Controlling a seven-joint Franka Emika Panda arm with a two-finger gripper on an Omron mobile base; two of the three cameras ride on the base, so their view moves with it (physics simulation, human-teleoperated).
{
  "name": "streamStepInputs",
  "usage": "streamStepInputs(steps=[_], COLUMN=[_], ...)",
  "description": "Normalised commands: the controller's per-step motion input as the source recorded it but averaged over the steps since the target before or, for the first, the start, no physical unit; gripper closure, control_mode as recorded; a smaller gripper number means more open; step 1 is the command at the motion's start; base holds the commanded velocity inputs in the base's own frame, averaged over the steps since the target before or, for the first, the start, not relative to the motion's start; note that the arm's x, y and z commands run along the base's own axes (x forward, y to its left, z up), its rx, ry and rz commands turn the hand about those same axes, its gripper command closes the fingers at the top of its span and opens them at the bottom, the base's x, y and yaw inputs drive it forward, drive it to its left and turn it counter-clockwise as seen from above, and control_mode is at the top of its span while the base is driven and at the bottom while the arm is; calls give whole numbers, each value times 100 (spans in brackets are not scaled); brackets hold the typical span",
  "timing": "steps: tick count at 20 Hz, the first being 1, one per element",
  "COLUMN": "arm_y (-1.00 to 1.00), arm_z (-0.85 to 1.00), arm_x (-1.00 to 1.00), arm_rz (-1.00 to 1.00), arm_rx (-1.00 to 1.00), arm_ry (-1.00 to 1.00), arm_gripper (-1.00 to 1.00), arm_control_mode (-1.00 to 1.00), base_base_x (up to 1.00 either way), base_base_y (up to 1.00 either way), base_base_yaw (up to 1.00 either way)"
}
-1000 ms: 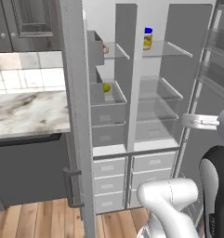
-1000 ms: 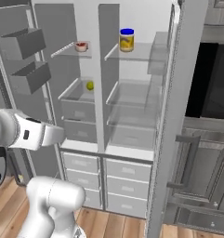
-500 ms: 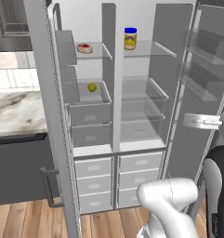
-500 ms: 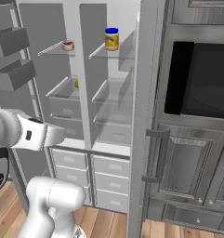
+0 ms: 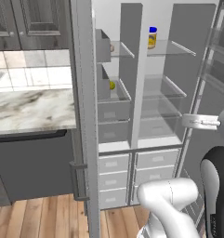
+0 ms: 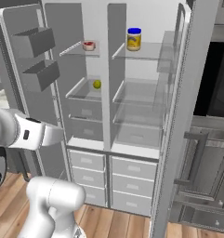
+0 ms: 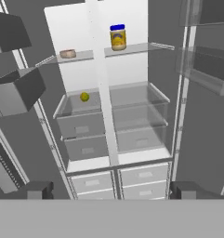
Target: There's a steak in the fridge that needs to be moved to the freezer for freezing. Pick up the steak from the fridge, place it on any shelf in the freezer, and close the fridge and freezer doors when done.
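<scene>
The steak (image 6: 88,45) is a small pink-red piece on the top shelf of the left compartment, also seen in the hand view (image 7: 67,53). Both doors of the tall grey unit stand open. My gripper (image 7: 111,190) is open, its two dark fingertips (image 7: 39,189) wide apart with nothing between them. It hangs well back from the shelves and faces the drawers below them. In the left base view the left door's edge (image 5: 83,116) hides most of the steak.
A yellow jar (image 6: 134,39) with a blue lid stands on the top right shelf. A lime (image 6: 97,84) lies in the left bin below the steak. The left door carries bins (image 6: 36,42). Marble counter (image 5: 29,109) at left, dark oven (image 6: 215,79) at right.
Both base views have swung sideways and back, so the camera moved with the base. The steak, jar and lime keep their places on the shelves.
</scene>
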Motion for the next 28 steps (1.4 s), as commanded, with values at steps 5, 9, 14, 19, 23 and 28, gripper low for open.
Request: streamStepInputs(steps=[5,9,14,19,23,28], arm_y=[0,0,0,0,-39,-90], arm_z=[0,0,0,0,0,-27], arm_x=[0,0,0,0,-1,-18], arm_rz=[0,0,0,0,0,21], arm_rx=[0,0,0,0,0,-2], arm_ry=[0,0,0,0,0,0], arm_gripper=[-100,-100,-100,-100,-100,-100], arm_control_mode=[100,100,100,100,-100,-100], base_base_x=[-16,-32,-30,-1,0,0], base_base_y=[-3,-18,-13,-6,0,0], base_base_yaw=[0,0,0,0,0,0])
